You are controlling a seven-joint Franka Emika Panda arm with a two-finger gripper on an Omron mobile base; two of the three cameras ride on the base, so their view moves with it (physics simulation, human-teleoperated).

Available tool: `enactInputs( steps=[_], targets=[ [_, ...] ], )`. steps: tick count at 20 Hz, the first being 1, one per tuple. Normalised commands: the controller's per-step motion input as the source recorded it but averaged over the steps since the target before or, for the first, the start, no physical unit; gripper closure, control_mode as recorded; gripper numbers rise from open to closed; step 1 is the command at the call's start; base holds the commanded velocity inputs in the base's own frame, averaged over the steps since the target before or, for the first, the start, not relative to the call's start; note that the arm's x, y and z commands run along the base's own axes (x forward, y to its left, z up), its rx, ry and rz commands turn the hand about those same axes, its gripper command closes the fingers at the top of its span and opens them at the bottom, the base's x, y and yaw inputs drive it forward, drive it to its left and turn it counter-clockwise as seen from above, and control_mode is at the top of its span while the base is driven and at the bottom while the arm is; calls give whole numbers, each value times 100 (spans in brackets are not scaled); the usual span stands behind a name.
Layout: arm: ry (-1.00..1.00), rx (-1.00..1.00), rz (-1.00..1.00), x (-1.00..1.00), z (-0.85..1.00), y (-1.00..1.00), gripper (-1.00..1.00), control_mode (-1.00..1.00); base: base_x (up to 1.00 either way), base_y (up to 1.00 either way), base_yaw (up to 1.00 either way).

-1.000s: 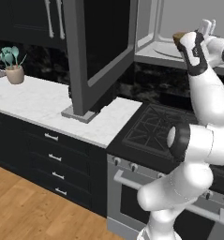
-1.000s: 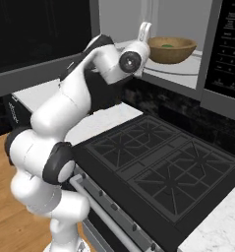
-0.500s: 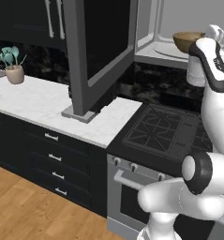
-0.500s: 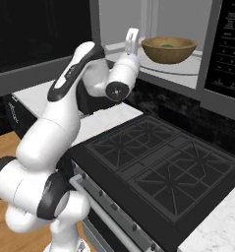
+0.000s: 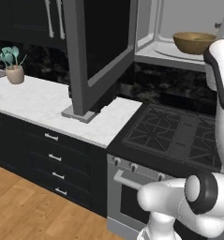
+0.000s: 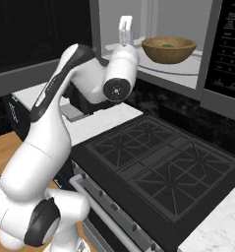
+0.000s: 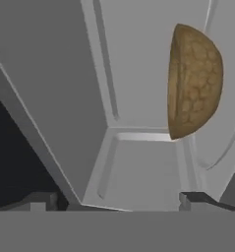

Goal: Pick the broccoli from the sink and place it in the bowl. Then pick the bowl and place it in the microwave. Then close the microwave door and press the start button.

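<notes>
The microwave (image 6: 153,19) stands open above the stove, its door (image 5: 101,42) swung out to the left. Inside it, the light-brown wooden bowl (image 6: 168,49) (image 5: 194,42) sits on the glass turntable (image 6: 190,68). A speck of green, the broccoli (image 6: 166,46), shows in the bowl. My gripper (image 6: 125,23) points upward just outside the opening, left of the bowl and apart from it. In the hand view the gripper (image 7: 119,201) is open, with nothing between its fingertips (image 7: 196,199), and the bowl (image 7: 195,81) appears off to one side. The sink is out of view.
The microwave's control panel (image 6: 231,44) is to the right of the opening. Below lies a black gas stove (image 6: 163,162) (image 5: 179,136). A white marble counter (image 5: 43,101) runs left of it, with a pot of teal utensils (image 5: 14,70) at the far left.
My hand has drawn back from the bowl and out of the microwave opening, and the arm's elbow has swung. The bowl stays on the turntable. The jaws remain wide.
</notes>
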Motion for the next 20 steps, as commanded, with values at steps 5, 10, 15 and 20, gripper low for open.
enactInputs(
  steps=[5,10,15,20],
  targets=[
    [13,-10,3,-100,51,9,-100,-100,0,0,0],
    [-7,-3,2,-100,-12,36,-100,-100,0,0,0],
    [-19,0,3,-100,-39,76,-100,-100,0,0,0],
    [-10,0,0,-100,-26,83,-100,-100,0,0,0]
  ],
)
